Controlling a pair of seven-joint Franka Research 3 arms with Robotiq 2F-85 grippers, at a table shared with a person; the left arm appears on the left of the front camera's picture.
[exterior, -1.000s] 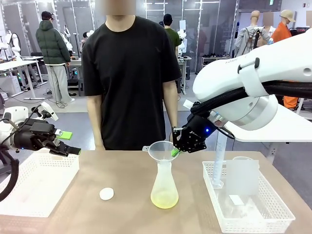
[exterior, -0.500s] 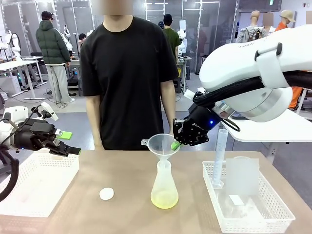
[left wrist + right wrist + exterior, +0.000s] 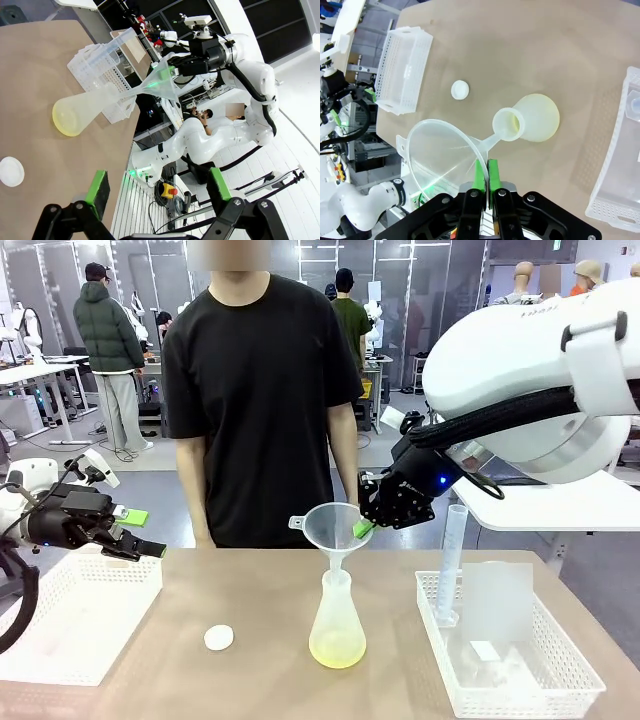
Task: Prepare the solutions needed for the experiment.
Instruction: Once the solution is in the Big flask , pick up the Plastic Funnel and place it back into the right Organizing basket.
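Pinching the rim of the translucent funnel (image 3: pixel 335 525) (image 3: pixel 440 150) with the right gripper (image 3: pixel 362 529) (image 3: pixel 485 172), green pads closed narrow on the thin plastic, directly above the conical flask (image 3: pixel 337 625) (image 3: pixel 532 117). Holding the funnel roughly upright, stem pointing down at the flask's mouth, tip right at the opening; cannot tell whether just inside or just over it. At the bottom of the flask, the solutions (image 3: pixel 337 650) (image 3: pixel 65 122) as a shallow pale yellow-green layer, straight below funnel and gripper. Left of the flask on the table (image 3: pixel 260 610), near it, a small white round cap (image 3: pixel 219 637) (image 3: pixel 460 90). Right of the flask, a mesh basket (image 3: pixel 500 680) with a tall graduated cylinder (image 3: pixel 450 560) standing at its flask-side end. Well left of the flask, above a second white basket (image 3: pixel 60 640), the left gripper (image 3: pixel 145 533) (image 3: pixel 157 185) spread wide, holding nothing. Behind the flask, at the table's far edge, a person (image 3: pixel 260 390) in a black T-shirt, arms down
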